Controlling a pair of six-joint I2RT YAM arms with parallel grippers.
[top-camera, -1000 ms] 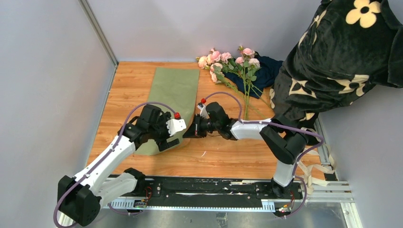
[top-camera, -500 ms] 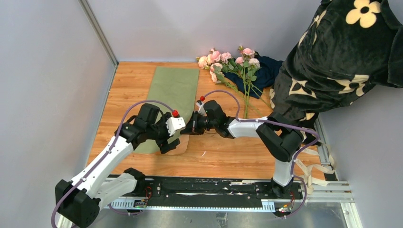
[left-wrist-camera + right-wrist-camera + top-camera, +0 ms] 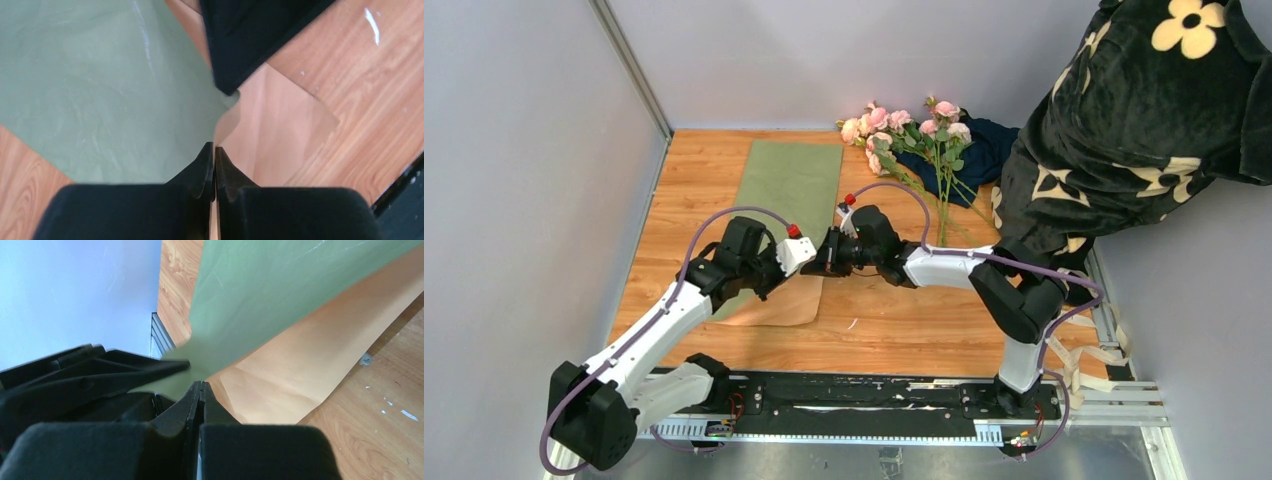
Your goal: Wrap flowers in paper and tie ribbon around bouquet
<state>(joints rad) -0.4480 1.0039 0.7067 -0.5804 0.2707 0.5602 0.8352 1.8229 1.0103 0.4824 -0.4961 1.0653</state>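
Sage-and-tan paper is pinched by left pincer and right pincer, seen from wrist and top cameras.

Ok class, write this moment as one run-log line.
left gripper: shut on paper | right gripper: shut on paper | flowers: loose, not yet wrapped

Left end effector clamped; right end effector likewise.

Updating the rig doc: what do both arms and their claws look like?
Left arm and right arm match: white links, black joint housings, a purple cable looping along each, a red knob near the wrist. Left claw and right claw are matte black with wedge-shaped fingers tapering to thin tips.
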